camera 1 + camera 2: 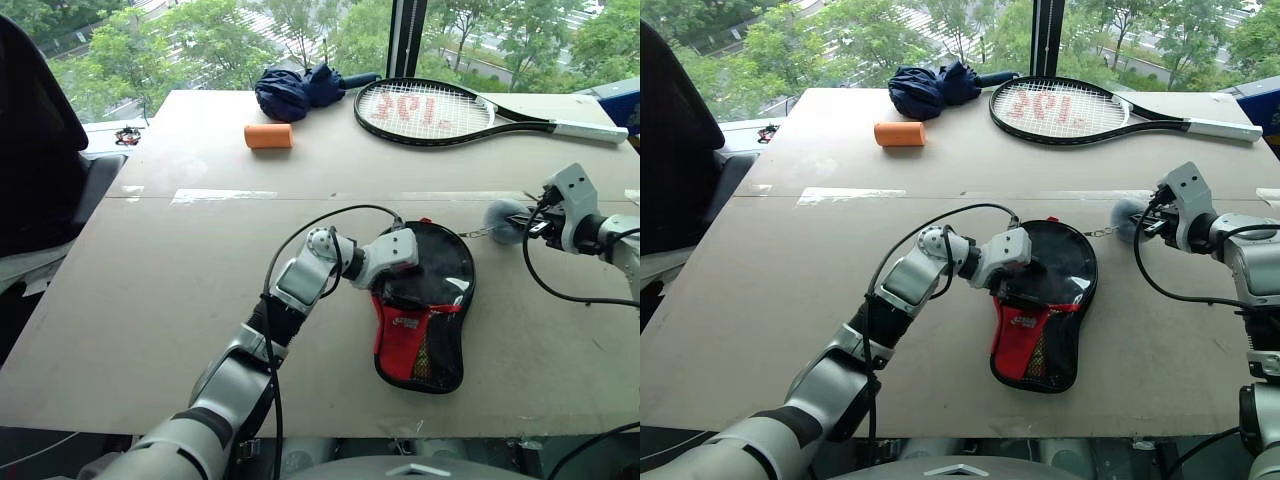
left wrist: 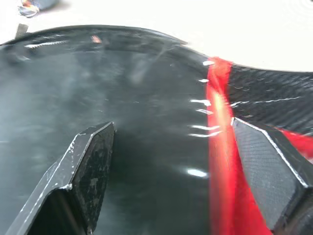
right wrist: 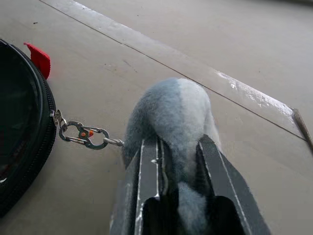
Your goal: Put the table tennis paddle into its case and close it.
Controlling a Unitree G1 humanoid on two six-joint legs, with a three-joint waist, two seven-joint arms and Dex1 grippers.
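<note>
The case point(image 1: 428, 330), a flat black pouch with a red panel and mesh pocket, lies in the middle of the table point(image 1: 150, 290), clear plastic side up. My left gripper point(image 2: 171, 127) is open, its fingers point(image 2: 90, 161) spread over the clear side by the red panel point(image 2: 222, 161). A short chain point(image 3: 83, 136) runs from the case's zip edge to the grey-blue plush fish charm point(image 3: 171, 110). My right gripper point(image 3: 178, 142) is shut on that charm, to the right of the case point(image 1: 1045, 300). The table tennis paddle is hidden; I see only dark under the plastic.
A large black strung tennis racket point(image 1: 425, 110) lies at the back right. A folded navy umbrella point(image 1: 300, 90) and an orange cylinder point(image 1: 268, 135) sit at the back. A strip of clear tape point(image 1: 210, 195) crosses the table. A dark chair point(image 1: 30, 150) stands at the left.
</note>
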